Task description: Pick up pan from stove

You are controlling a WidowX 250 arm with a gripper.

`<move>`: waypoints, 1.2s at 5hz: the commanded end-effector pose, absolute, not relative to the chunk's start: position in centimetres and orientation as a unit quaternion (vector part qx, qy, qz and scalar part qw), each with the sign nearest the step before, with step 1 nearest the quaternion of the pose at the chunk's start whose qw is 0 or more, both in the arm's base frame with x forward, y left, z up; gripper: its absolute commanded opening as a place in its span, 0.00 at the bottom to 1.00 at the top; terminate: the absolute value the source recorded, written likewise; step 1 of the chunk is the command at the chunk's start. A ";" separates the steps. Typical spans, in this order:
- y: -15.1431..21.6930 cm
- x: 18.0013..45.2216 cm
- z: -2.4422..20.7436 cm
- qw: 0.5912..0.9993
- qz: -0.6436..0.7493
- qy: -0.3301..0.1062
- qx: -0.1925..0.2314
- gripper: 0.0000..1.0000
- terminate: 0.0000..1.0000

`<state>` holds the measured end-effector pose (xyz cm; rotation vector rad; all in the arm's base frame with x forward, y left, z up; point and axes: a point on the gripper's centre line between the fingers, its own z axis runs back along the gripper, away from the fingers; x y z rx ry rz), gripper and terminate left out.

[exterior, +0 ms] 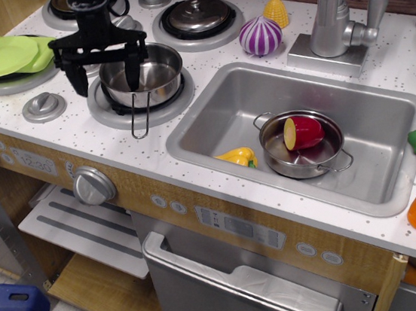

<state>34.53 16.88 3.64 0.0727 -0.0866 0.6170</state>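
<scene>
On the near right burner of the stove (70,142), the pan (143,75) sits under a spread gripper (103,79).

The steel sink (383,130) to the right holds a two-handled pot (303,146) with a red-and-yellow toy piece inside and a yellow pepper (237,156) beside it. The gripper's black fingers (131,68) stand apart, one inside the pan's left rim, one outside it; the wire handle points toward the near edge. The oven's small panel markings cannot be read.

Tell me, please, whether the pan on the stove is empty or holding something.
Empty: the pan shows only bare shiny steel inside, sitting upright on its burner.
</scene>
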 end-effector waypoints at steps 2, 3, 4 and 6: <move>17.7 35.2 4.8 0.946 0.314 -0.073 0.035 0.00 0.00; 17.6 35.2 4.8 0.944 0.318 -0.079 0.035 0.00 0.00; 17.8 35.4 5.2 0.942 0.322 -0.085 0.040 0.00 0.00; 18.6 35.8 9.4 0.930 0.348 -0.097 0.074 0.00 0.00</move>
